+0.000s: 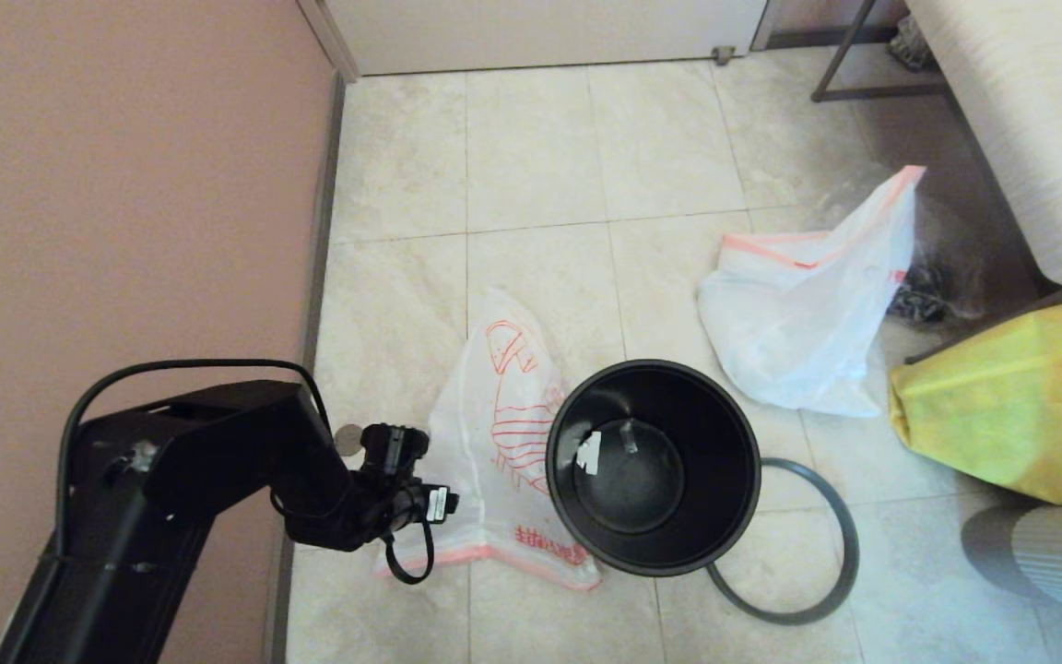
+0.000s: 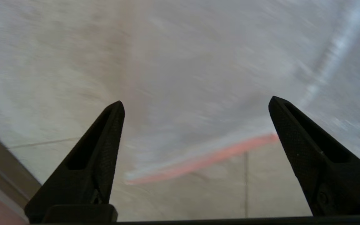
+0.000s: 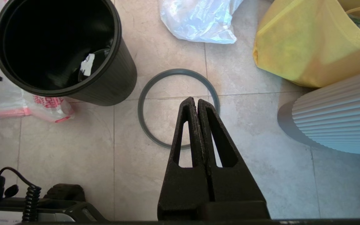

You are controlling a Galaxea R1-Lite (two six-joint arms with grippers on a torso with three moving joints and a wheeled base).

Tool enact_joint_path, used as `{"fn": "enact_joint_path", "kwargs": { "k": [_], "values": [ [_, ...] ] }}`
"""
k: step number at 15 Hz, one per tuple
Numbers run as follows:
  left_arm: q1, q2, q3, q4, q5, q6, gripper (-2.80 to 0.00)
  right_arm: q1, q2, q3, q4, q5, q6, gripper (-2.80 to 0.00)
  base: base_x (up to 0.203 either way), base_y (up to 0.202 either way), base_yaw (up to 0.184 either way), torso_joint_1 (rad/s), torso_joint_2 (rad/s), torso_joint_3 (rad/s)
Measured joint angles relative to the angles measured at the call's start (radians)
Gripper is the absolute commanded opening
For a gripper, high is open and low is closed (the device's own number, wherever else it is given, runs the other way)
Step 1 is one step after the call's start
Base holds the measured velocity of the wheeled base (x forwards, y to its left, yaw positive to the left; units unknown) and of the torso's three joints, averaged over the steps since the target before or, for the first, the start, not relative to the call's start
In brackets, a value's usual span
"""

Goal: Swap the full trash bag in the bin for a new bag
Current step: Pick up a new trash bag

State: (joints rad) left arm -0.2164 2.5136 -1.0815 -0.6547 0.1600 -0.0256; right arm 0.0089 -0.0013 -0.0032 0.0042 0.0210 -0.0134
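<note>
Your left gripper (image 2: 196,103) jaws gape above the new bag (image 2: 205,93); right gripper (image 3: 197,101) jaws are closed over the grey ring (image 3: 148,90).

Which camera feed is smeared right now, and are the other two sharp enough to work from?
Left wrist view: motion-streaked, the new bag only a pale smear with a pink hem, though the open left tool stays crisp. Head view: sharp, evenly lit, bin clear. Right wrist view: sharp, shut right tool over the grey ring.
</note>
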Motion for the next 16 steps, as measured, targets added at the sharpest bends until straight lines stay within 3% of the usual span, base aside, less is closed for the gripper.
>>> {"fn": "enact_joint_path", "kwargs": {
  "k": [7, 11, 12, 16],
  "values": [
    [0.027, 0.082, -0.107, -0.001, -0.022, 0.016, 0.0, 0.0, 0.0, 0.0, 0.0, 0.0, 0.0, -2.8, 0.0, 0.0, 0.0, 0.0, 0.0, 0.0],
    [0.025, 0.157, -0.193, 0.005, -0.051, 0.095, 0.0, 0.0, 0.0, 0.0, 0.0, 0.0, 0.0, -2.8, 0.0, 0.0, 0.0, 0.0, 0.0, 0.0],
    [0.022, 0.163, -0.193, 0.0, -0.055, 0.103, -2.8, 0.0, 0.0, 0.0, 0.0, 0.0, 0.0, -2.8, 0.0, 0.0, 0.0, 0.0, 0.0, 0.0],
    [0.021, 0.139, -0.133, 0.0, -0.174, 0.104, -2.8, 0.0, 0.0, 0.0, 0.0, 0.0, 0.0, -2.8, 0.0, 0.0, 0.0, 0.0, 0.0, 0.0]
  ]
}}
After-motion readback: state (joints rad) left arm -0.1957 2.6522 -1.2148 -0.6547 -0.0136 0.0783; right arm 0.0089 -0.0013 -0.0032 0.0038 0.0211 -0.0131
